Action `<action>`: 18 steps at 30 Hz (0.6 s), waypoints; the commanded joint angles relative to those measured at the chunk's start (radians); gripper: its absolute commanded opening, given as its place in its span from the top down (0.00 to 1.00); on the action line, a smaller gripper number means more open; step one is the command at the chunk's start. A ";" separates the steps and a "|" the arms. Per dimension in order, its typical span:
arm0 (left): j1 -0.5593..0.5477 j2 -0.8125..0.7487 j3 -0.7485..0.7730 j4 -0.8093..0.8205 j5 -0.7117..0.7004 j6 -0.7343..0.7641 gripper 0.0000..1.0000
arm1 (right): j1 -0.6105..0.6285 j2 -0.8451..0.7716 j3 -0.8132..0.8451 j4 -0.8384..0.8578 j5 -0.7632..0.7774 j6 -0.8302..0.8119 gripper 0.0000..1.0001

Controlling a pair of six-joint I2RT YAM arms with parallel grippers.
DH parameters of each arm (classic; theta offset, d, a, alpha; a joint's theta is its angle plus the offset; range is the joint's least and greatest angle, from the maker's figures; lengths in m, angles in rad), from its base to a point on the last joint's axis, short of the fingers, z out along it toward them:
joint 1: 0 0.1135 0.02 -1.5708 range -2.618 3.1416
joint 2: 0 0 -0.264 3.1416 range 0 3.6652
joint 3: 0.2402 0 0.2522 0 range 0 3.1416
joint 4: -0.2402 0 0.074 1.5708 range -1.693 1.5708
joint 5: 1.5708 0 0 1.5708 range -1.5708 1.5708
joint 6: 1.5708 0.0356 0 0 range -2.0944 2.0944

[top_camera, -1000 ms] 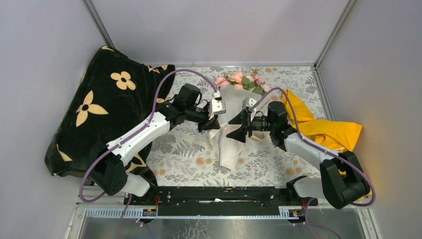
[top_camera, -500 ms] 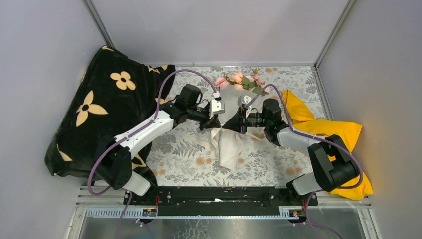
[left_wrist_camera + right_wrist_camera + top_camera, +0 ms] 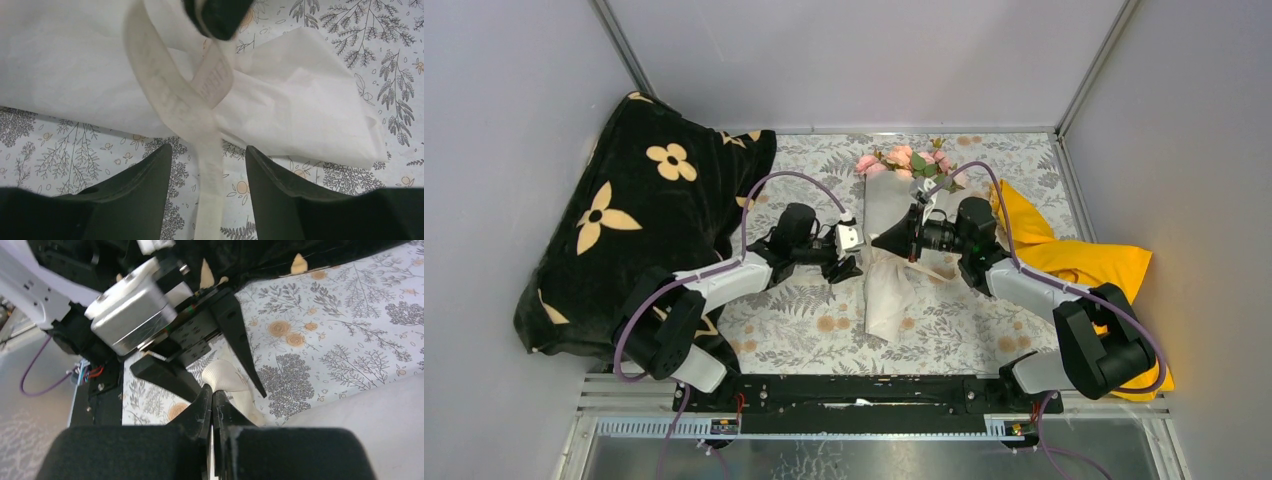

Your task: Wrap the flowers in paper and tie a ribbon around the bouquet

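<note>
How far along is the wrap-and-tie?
Done: flowers sit wrapped in the paper. In hand: ribbon is crossed once over the paper; the right end effector is shut on one strand, the left end effector is open, the tail running between its jaws. Remaining: no finished knot or bow visible yet.

Pink fabric roses with green leaves (image 3: 909, 162) top a crumpled white paper cone (image 3: 884, 300) lying flat between both claws. A cream lacy ribbon (image 3: 167, 95) crosses its waist, pinched by the right claw (image 3: 211, 395), trailing between the left claw's (image 3: 207, 150) spread fingers.
</note>
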 commanded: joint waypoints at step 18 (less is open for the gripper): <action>-0.099 0.155 -0.073 0.657 -0.089 -0.461 0.84 | 0.006 -0.031 -0.003 0.037 0.221 0.150 1.00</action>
